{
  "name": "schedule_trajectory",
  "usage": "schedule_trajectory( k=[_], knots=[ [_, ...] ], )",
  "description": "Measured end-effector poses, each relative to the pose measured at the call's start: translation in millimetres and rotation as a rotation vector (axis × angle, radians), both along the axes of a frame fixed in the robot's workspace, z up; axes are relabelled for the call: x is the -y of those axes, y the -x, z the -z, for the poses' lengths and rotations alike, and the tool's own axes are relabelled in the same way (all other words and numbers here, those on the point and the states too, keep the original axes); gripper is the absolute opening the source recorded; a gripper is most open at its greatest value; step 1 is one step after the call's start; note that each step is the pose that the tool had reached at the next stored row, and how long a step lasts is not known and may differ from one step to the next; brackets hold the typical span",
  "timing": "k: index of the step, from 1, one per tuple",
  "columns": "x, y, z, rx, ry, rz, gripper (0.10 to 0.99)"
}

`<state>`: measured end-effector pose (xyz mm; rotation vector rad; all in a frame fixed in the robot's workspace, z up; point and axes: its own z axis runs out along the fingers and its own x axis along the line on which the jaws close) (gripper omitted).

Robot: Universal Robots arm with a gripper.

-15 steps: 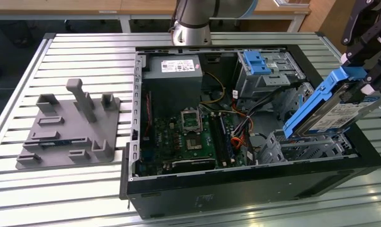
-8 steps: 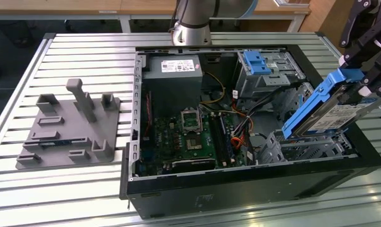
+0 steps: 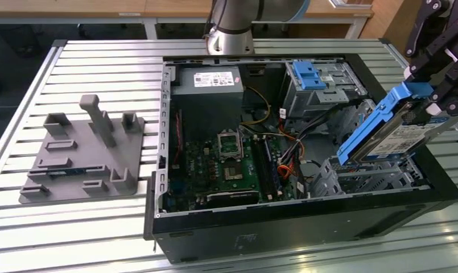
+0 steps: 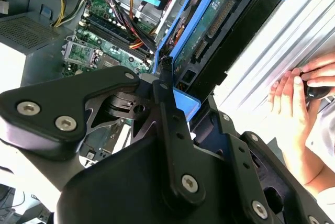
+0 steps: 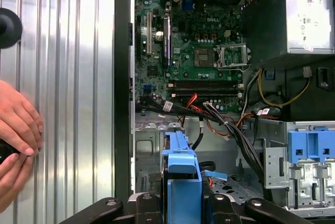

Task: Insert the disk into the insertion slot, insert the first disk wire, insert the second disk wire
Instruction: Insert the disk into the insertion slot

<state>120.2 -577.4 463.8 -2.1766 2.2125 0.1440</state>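
Ribbed metal tabletop [image 3: 99, 62] carries the open computer case [image 3: 289, 227], pincer [image 3: 426, 96] gripping the disk [image 3: 396, 139] tilted above it.

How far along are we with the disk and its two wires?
Nothing is finished yet. In hand: the gripper is shut on the disk, held tilted with its lower end at the insertion slot, not seated. Left: seating it and both wire insertions; loose cables lie nearby.
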Motion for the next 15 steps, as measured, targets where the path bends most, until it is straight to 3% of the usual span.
schedule_trajectory(
  k=[15],
  knots=[
    [-0.5,0.0,8.8,0.0000,-0.013,0.000,0.365]
  ],
)
